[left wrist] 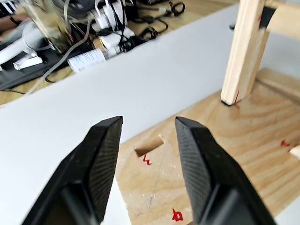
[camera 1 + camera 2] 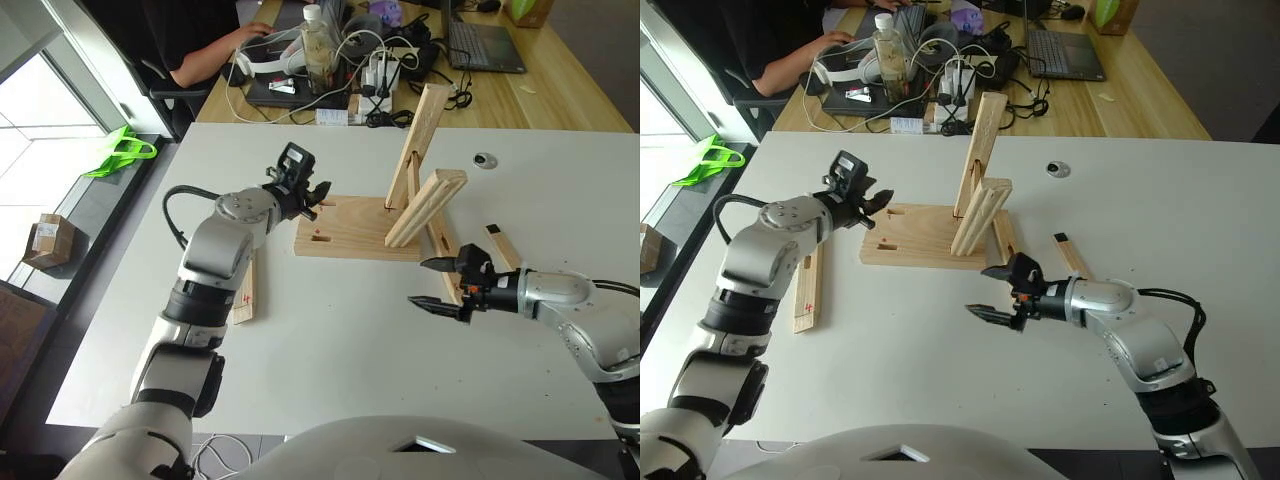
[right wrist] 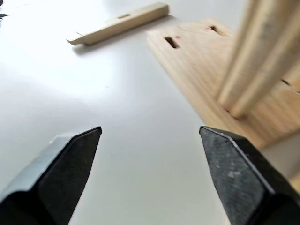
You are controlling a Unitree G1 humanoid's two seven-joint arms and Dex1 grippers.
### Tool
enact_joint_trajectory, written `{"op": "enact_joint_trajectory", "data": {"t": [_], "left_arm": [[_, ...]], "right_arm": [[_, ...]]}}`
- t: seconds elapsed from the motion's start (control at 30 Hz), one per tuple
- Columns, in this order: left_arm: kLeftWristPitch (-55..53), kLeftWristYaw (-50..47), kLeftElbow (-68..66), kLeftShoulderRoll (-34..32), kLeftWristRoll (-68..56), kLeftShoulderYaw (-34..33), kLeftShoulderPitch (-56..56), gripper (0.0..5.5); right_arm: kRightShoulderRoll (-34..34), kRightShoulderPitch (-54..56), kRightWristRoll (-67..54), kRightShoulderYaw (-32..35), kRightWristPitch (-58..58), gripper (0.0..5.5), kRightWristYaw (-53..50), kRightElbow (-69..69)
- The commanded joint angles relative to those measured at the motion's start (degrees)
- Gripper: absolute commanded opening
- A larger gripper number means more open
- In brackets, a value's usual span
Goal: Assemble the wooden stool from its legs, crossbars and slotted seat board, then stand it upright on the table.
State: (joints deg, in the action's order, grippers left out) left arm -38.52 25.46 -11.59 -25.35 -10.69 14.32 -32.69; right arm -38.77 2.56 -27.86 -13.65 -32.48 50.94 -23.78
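Note:
The slotted seat board (image 2: 345,232) lies flat mid-table with red marks by its slots. Two legs (image 2: 424,205) stand in it on the right side, one upright (image 2: 415,142), one leaning. My left gripper (image 2: 316,198) hovers open over the board's left far corner, above an empty slot (image 1: 148,145). My right gripper (image 2: 436,282) is open above bare table, just in front of the board's right end. A loose leg (image 2: 245,290) lies left of the board beside my left forearm. Two more wooden pieces (image 2: 502,245) lie to the right of the board.
A wooden desk (image 2: 560,95) behind the white table (image 2: 330,350) holds cables, a bottle (image 2: 316,45) and a laptop. A small round grommet (image 2: 485,159) sits at the table's far right. A person sits at the far left of that desk.

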Motion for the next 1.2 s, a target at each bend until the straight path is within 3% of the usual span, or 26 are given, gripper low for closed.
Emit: {"op": "enact_joint_trajectory", "data": {"t": [0.03,0.1,0.2,0.37,0.47,0.6,0.73,0.8,0.87,1.1,1.2], "left_arm": [[1.7,13.8,-16.7,0.2,1.4,4.0,-6.4,2.06],[1.1,20.4,-20.2,-0.7,0.8,4.2,-6.5,2.06],[-1.0,28.1,-17.6,-3.4,-0.1,4.8,-3.7,2.06],[-10.2,36.2,1.2,-10.2,-6.7,2.9,6.9,2.06],[-15.2,36.6,10.7,-11.1,-11.1,0.9,10.6,2.06],[-20.3,31.2,19.0,-5.7,-18.8,-7.6,6.7,2.06],[-14.4,12.2,4.6,0.6,-14.6,-18.9,-3.6,2.06],[-11.6,4.5,-4.1,0.1,-8.7,-18.3,-4.2,2.06],[-11.3,3.6,-6.5,-0.5,-5.5,-14.6,-1.8,2.06],[-23.6,7.1,5.6,4.5,-13.4,-13.9,8.0,2.06],[-29.3,5.8,13.0,6.5,-17.0,-15.2,12.2,2.06]], "right_arm": [[13.3,5.7,-3.2,0.4,-2.5,3.92,-9.8,0.1],[20.4,8.7,-3.3,1.7,-3.4,3.92,-16.8,2.7],[24.7,10.3,-2.1,2.0,-4.0,3.92,-22.2,4.3],[23.1,11.7,4.6,2.5,-2.4,3.92,-26.3,9.0],[21.5,13.6,8.8,3.9,0.5,3.92,-27.3,13.3],[21.4,15.3,10.8,5.8,3.7,3.92,-26.9,16.0],[22.3,12.6,6.4,5.6,-2.3,3.92,-24.6,11.6],[23.2,10.9,4.7,5.8,-7.0,3.92,-25.8,9.9],[25.4,9.0,3.1,7.6,-12.5,3.92,-29.6,8.3],[39.1,7.1,-3.7,22.2,-29.3,3.92,-47.7,7.7],[42.8,8.5,-4.4,24.5,-31.6,3.92,-51.2,10.1]]}}
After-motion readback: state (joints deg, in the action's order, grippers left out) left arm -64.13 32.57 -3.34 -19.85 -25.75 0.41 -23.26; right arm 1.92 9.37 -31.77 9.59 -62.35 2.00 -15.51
